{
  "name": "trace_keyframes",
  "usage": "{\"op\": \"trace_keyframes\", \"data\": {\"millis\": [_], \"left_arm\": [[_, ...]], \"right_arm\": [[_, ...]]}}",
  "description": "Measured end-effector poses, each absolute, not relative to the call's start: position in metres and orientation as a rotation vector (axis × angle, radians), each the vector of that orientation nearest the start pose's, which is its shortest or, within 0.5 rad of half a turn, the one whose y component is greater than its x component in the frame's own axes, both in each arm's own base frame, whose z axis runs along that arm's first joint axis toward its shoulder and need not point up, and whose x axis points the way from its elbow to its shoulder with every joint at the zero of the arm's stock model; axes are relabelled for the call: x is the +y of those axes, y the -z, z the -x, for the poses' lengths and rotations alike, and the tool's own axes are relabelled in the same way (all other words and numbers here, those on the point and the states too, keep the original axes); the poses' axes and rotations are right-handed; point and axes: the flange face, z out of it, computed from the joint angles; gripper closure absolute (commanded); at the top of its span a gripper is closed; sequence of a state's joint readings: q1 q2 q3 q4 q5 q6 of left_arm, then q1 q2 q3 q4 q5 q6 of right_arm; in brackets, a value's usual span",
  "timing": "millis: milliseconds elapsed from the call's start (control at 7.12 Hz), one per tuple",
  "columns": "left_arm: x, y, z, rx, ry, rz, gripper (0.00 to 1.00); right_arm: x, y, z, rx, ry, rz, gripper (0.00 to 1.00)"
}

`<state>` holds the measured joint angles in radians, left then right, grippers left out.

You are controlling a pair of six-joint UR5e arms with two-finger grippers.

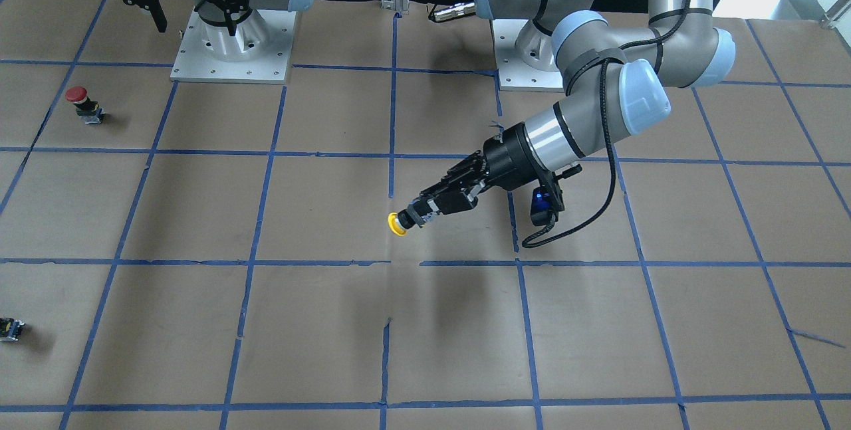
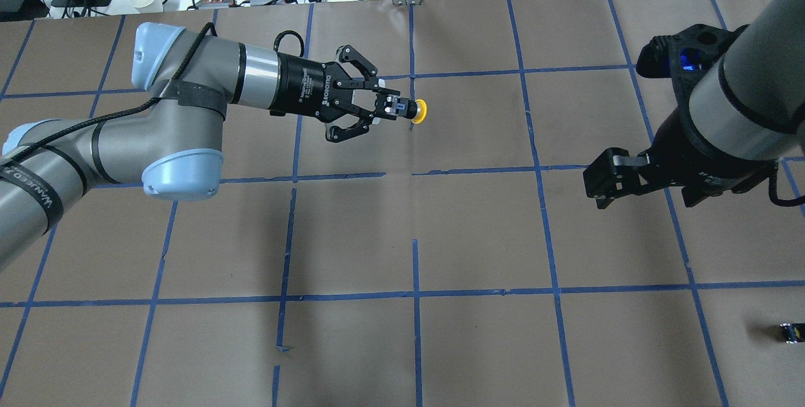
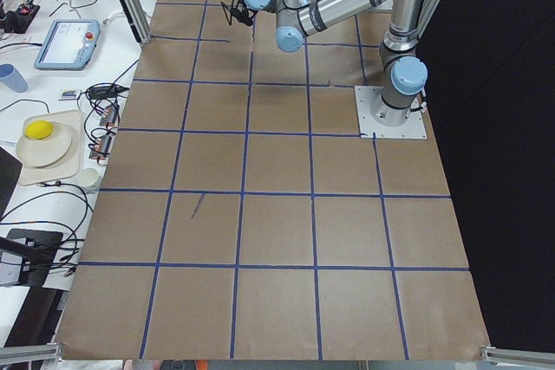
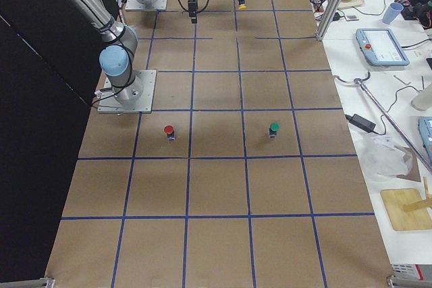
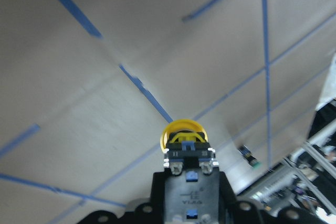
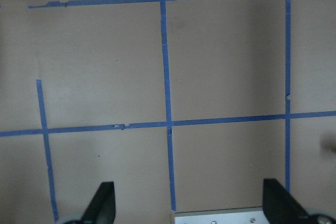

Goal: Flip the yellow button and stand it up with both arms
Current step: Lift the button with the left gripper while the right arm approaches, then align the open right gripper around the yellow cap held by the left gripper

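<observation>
Yellow button (image 2: 412, 110): we see it held sideways near the middle of the bench (image 1: 319, 323) and judge from the shadow below that it is in the air. Its yellow cap points away from the wrist, towards the robot's right.

Grip: the left gripper (image 2: 385, 109) has its jaws pinching the black-and-grey switch body. In the left wrist view only the cap and the front of the body stick out past them.

Right gripper (image 6: 190, 203): it hangs well apart from the button. Its jaws are spread with nothing between them, and its wrist view shows only bare bench and blue tape lines.

Stage: we judge the button lifted and not yet passed over, so the flip and the standing remain to be done.

Risk, transfer: we expect little free surface for the second grasp. The round cap could slide out of flat jaws, or the two sets of jaws could meet.

Risk, timing: if the left jaws let go before the right ones hold, the button would drop and could roll on its cap.

Risk, placing: set down tilted, it could tip over.

Bystanders: a red button (image 1: 80, 103) and a green one sit far off.
</observation>
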<state>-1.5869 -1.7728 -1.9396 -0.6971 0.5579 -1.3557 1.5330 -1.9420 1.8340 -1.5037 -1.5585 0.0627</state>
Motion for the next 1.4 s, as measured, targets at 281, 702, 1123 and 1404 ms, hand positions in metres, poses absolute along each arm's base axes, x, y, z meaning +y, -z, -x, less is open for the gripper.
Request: {"op": "trace_keyframes", "data": {"millis": [281, 702, 1123, 1404], "left_arm": [[-0.507, -0.368, 0.263, -1.654, 0.621, -1.228, 0.98], [-0.489, -0.387, 0.295, -1.558, 0.721, -1.295, 0.98], [-0.475, -0.388, 0.32, -1.532, 0.809, -1.345, 0.98], [-0.464, -0.395, 0.332, -1.522, 0.868, -1.322, 0.97]], "right_arm": [[-0.352, -0.515, -0.105, 2.916, -0.009, -0.495, 0.0], [-0.362, -0.53, -0.063, 2.447, -0.194, -0.994, 0.0], [-0.387, -0.534, -0.059, 2.097, -0.366, -1.319, 0.0], [-0.413, -0.514, -0.056, 1.982, -0.464, -1.337, 0.0]]}}
